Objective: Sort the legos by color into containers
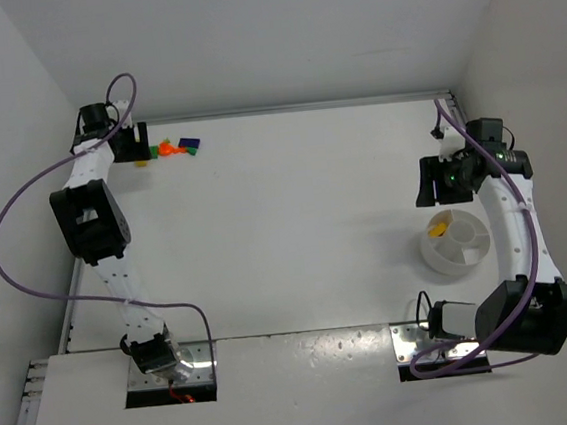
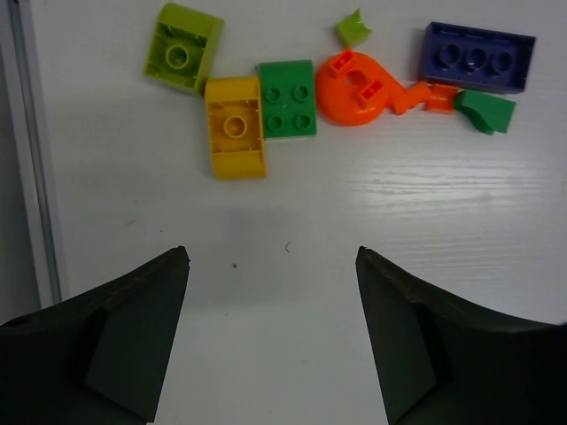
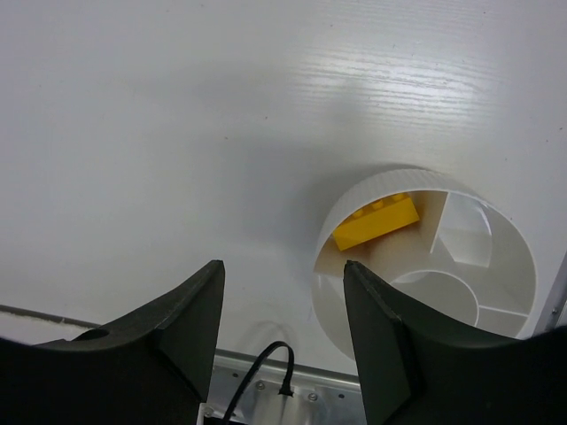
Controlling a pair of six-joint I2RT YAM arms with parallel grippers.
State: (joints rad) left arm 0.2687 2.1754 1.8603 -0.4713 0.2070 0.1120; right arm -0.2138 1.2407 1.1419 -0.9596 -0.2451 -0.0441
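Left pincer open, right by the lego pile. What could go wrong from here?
1. The yellow brick sits flush against the green brick. The open left pincer may catch both or shove one aside.
2. The white dish is far off to the right, so a brick could drop during a long carry or handoff.
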